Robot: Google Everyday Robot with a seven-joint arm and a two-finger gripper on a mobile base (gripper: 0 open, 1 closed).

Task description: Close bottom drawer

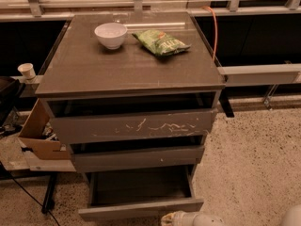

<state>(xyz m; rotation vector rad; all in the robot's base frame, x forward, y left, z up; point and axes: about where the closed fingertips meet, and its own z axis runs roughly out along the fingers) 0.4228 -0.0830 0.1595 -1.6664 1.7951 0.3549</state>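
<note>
The bottom drawer (141,209) is sitting pulled out under the counter (84,74), its dark box showing. The pincer (173,218) is hovering just below the front panel's right end; wide or narrow, I cannot tell. A bowl (111,35) and bag (161,42) are resting on top

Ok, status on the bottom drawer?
Gripper at frame bottom, just in front of bottom drawer. Drawer pulled out, not closed. Nothing visible blocking it.
</note>
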